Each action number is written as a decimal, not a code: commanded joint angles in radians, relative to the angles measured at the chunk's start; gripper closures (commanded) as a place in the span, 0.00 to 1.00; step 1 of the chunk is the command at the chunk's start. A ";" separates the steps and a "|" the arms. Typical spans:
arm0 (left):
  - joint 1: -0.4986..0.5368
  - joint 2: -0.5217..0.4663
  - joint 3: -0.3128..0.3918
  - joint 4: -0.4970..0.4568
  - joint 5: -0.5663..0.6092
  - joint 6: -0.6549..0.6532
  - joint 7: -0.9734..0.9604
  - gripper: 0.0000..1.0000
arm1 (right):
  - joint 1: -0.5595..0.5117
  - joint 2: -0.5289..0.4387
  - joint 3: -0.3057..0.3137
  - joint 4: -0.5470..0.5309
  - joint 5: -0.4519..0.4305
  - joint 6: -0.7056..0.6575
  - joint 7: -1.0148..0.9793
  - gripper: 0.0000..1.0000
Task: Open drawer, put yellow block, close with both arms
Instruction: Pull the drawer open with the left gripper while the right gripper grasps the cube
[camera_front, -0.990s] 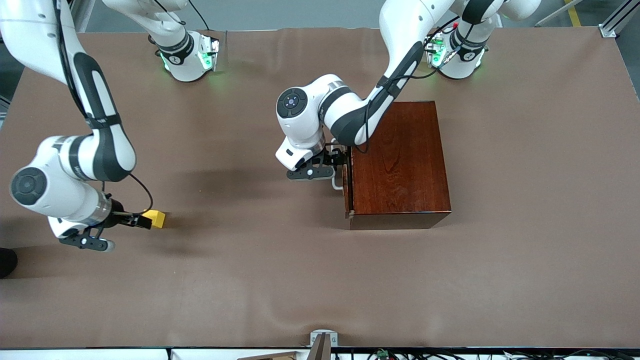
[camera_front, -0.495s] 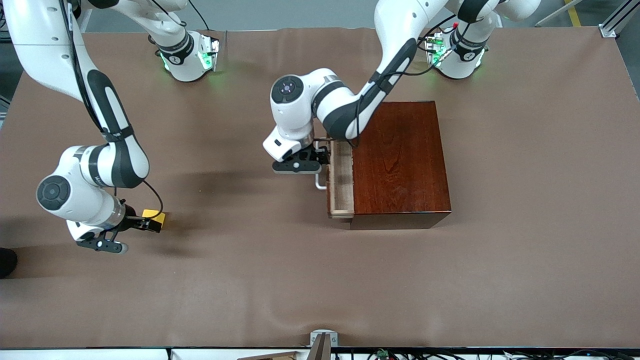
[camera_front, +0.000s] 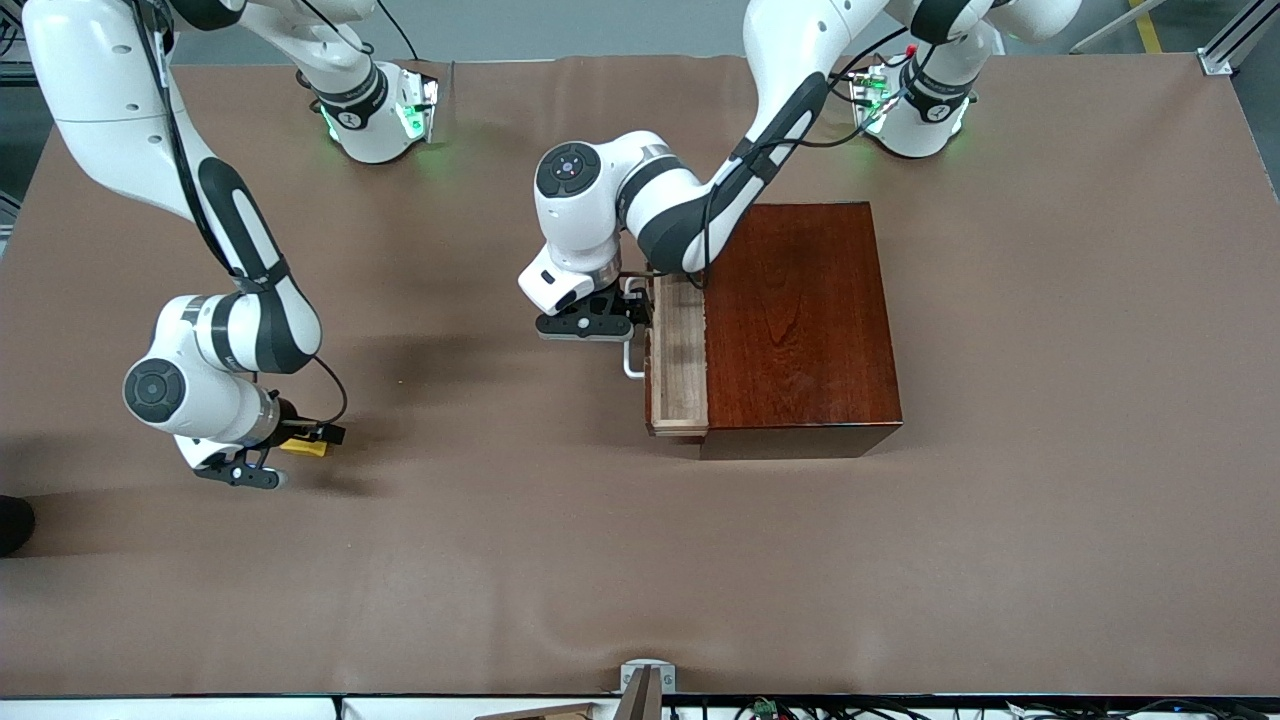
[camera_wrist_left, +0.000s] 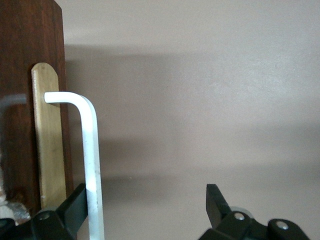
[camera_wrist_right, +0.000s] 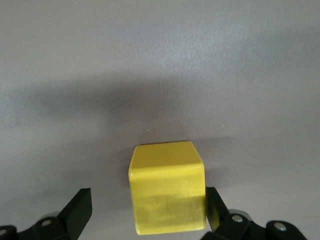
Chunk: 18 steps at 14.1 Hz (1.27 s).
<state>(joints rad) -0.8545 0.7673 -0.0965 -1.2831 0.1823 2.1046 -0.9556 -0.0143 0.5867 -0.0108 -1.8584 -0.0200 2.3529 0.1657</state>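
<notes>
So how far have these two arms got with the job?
The drawer is already partly out, the open left gripper hooked on its handle. The open right gripper straddles the yellow block on the table. Left: grasp it, drop it in, close the drawer.

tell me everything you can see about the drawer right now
The drawer is a shallow light-wood tray, partly slid out of a glossy reddish-brown wooden box toward the right arm's end of the table. What shows of its inside looks empty. A white U-shaped bar handle is fixed to its front, on a pale wood strip. The left pincer is at that handle with its fingers spread; one finger lies against the bar in the left wrist view.
</notes>
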 joint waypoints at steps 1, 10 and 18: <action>-0.012 0.032 -0.006 0.028 0.002 0.072 0.003 0.00 | 0.001 -0.013 0.000 -0.027 -0.017 0.011 0.006 0.00; -0.012 0.047 -0.028 0.030 -0.027 0.175 0.003 0.00 | -0.009 -0.013 0.000 -0.021 -0.018 0.022 -0.038 1.00; -0.011 0.049 -0.045 0.038 -0.047 0.253 0.001 0.00 | 0.010 -0.050 0.000 0.041 -0.018 0.013 -0.051 1.00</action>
<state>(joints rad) -0.8600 0.7957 -0.1340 -1.2836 0.1563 2.3236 -0.9558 -0.0113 0.5754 -0.0114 -1.8187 -0.0216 2.3792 0.1228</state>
